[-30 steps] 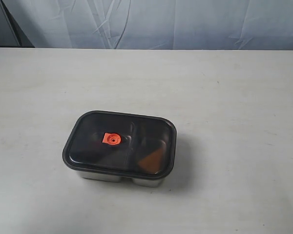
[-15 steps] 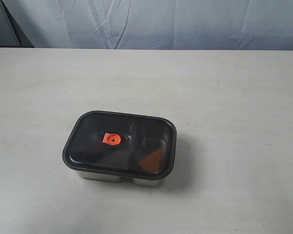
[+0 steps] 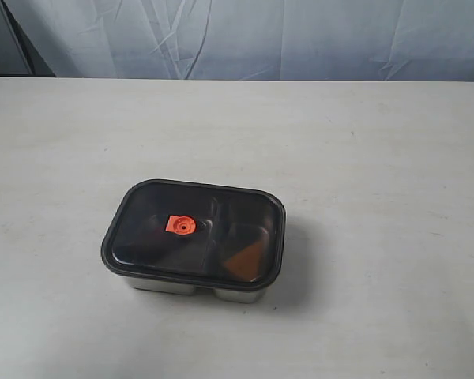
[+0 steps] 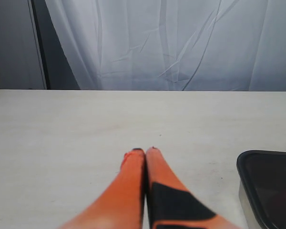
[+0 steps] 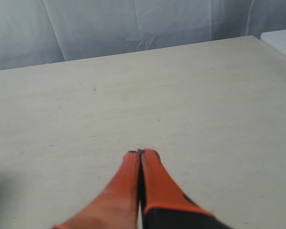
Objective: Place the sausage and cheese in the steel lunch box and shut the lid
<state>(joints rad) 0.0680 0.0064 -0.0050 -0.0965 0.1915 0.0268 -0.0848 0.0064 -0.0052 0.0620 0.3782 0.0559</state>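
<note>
Lid (image 3: 193, 229) sits square on the steel lunch box (image 3: 189, 286), mid-table (image 3: 379, 158). Cheese (image 3: 245, 259) shows through the lid in the box's smaller compartment. The sausage can't be made out under the dark lid.

Left end effector (image 4: 145, 150) is clenched and empty, near the box. Right end effector (image 5: 140, 152) is clenched and empty, with the box outside its view.

Judgement: task looks essentially complete.

No labels or writing legible.

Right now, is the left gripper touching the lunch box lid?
Apart. The left wrist view shows the left gripper shut, with a strip of table between its tips and the lid.
</note>
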